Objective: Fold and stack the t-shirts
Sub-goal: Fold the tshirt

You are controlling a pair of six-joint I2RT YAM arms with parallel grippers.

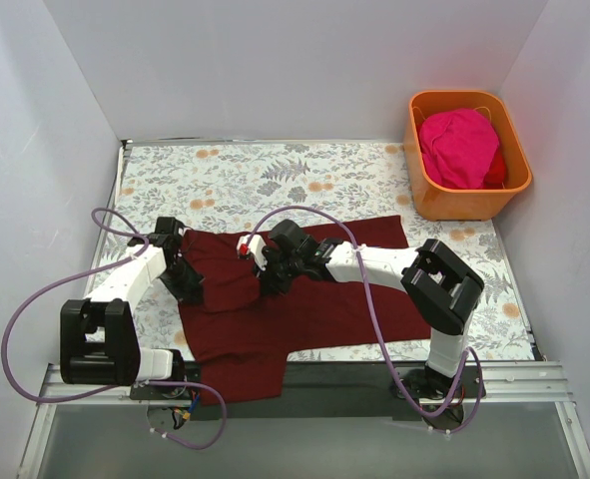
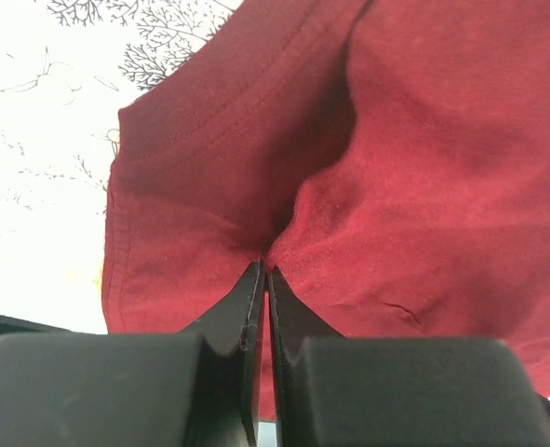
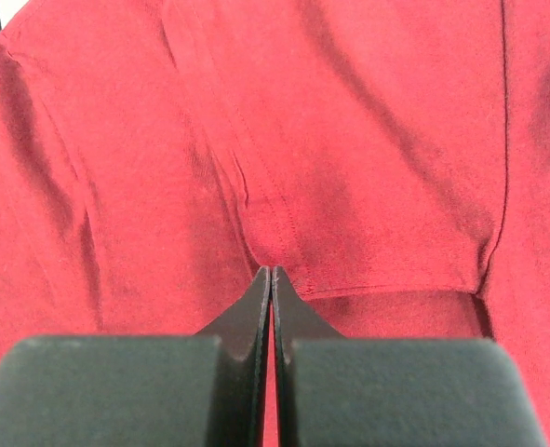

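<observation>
A dark maroon t-shirt point(image 1: 304, 309) lies spread on the floral table, its lower part hanging over the near edge. My left gripper point(image 1: 190, 284) is shut on the maroon t-shirt's left part; in the left wrist view the cloth point(image 2: 395, 168) bunches into the closed tips point(image 2: 265, 270). My right gripper point(image 1: 273, 277) is shut on the shirt near its middle; in the right wrist view a hemmed fold point(image 3: 284, 214) runs into the closed tips point(image 3: 271, 272). A magenta-pink t-shirt point(image 1: 459, 148) lies crumpled in the orange tub point(image 1: 421, 185).
The orange tub stands at the back right corner beside the right wall. White walls close in the table point(image 1: 275, 175) on three sides. A metal rail point(image 1: 514, 384) runs along the near edge by the arm bases.
</observation>
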